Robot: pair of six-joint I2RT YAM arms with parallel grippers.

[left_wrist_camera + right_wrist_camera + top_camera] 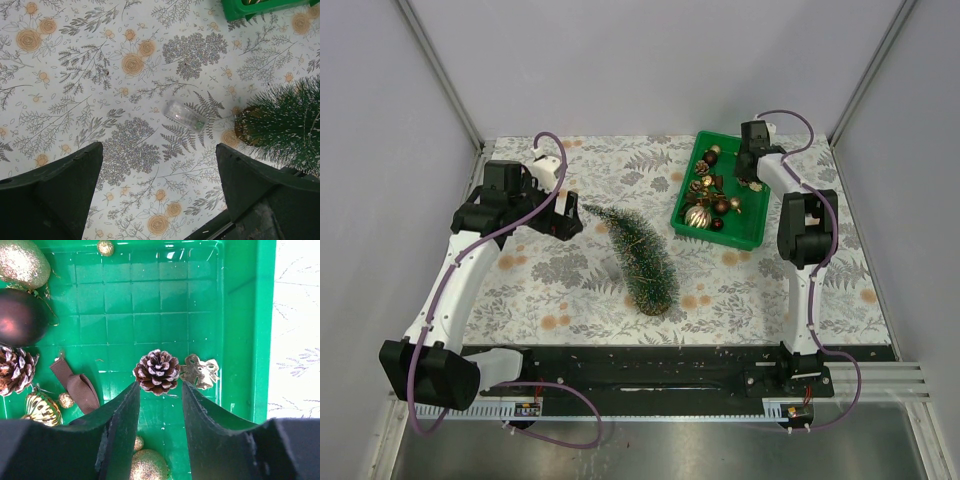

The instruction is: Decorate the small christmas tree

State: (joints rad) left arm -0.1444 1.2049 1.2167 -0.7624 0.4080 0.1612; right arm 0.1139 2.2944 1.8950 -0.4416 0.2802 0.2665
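Observation:
The small christmas tree [635, 252] lies on its side on the patterned tablecloth, tip toward the back left. In the left wrist view its bristly green body [292, 125] and brown base [246, 127] fill the right edge. My left gripper [560, 215] hovers by the tip, open and empty [159, 150]. Over the green bin [752, 222] hangs my right gripper [752, 172]. In its wrist view the jaws [160, 385] stand partly apart, and a frosted pine cone [157, 371] lies on the bin floor just beyond the fingertips [134, 390], ungripped.
The bin [240, 315] also holds a gold leaf ornament [201, 372], a brown ball [20, 317], gold glitter balls [22, 262], a brown ribbon [77, 387] and a second pine cone [15, 370]. A small clear plastic piece [184, 115] lies on the cloth left of the tree.

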